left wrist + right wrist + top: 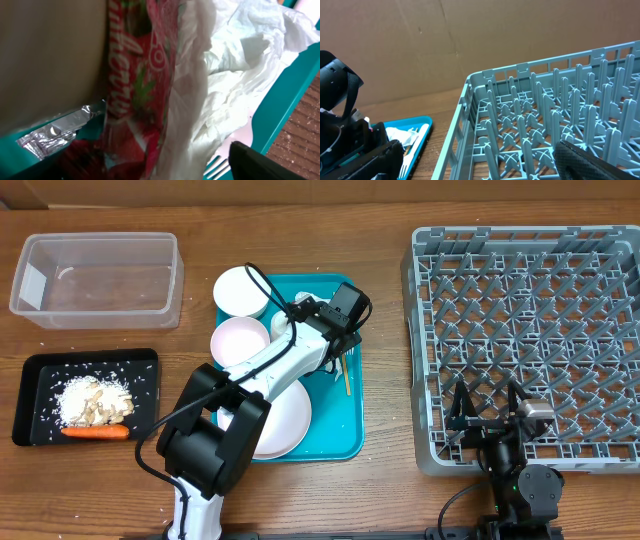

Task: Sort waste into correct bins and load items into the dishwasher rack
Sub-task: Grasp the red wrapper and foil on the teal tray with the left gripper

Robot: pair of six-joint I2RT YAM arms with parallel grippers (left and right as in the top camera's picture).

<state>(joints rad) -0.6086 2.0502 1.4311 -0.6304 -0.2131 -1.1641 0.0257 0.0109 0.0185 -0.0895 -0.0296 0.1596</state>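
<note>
My left gripper (pixel 330 345) is down in the teal tray (pixel 345 430) and open. In the left wrist view it (pixel 160 170) sits right on the red wrapper (pixel 135 100) and a crumpled white napkin (pixel 225 75), with the white fork (pixel 242 137) beside its right finger. The plate (pixel 285 420), two bowls (pixel 243 290) (pixel 240 340) and a cup (pixel 283 325) lie on the tray. The black tray (pixel 140 370) holds food scraps (pixel 92 400) and the carrot (pixel 95 432). The clear tub (pixel 95 275) stands at the back left. My right gripper (pixel 487 408) (pixel 480 165) is open and empty over the front left of the grey rack (pixel 530 330).
A thin wooden stick (pixel 345 375) lies on the teal tray by my left gripper. Crumbs are scattered in the black tray. In the right wrist view the rack's pegs (pixel 545 115) stand close under the fingers, with the teal tray (pixel 422 122) to the left.
</note>
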